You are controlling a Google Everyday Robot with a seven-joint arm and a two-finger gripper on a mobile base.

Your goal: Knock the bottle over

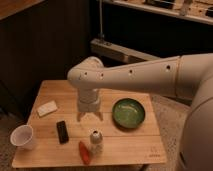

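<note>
**Figure. Camera view, knock-over task.** The robot's white arm (145,75) enters from the picture's right and bends down over the wooden table (142,145). The green bowl (128,112), the widest thing on the table, serves as the reference for all places.

- The gripper (90,118) hangs just picture-left of the bowl and points down at the table. Its fingers (80,118) are spread apart and hold nothing.
- The white cup (22,136) stands far picture-left of the bowl, near the table's corner closest to the camera.
- A pale block (47,108) lies well picture-left of the bowl, at about the bowl's depth.
- A black slab (62,131) lies roughly midway between the bowl and the cup.
- The bottle (95,141) stands upright, picture-left of the bowl and nearer the camera. It sits beneath the gripper in the picture, apart from it and untouched.
- An orange thing (85,152) lies on the bottle's far side from the bowl, close by its foot.

**Handling (judged).** The bottle looks small, stiff and light, with a tall, narrow stance.

- No grip is needed; a sideways push with one finger should do.
- Contact belongs high up, at the cap or shoulder. A push near the base would likely slide the bottle along the smooth wood instead of tipping it.
- Once down, the round body may roll, and the table's near edge is close.
</note>
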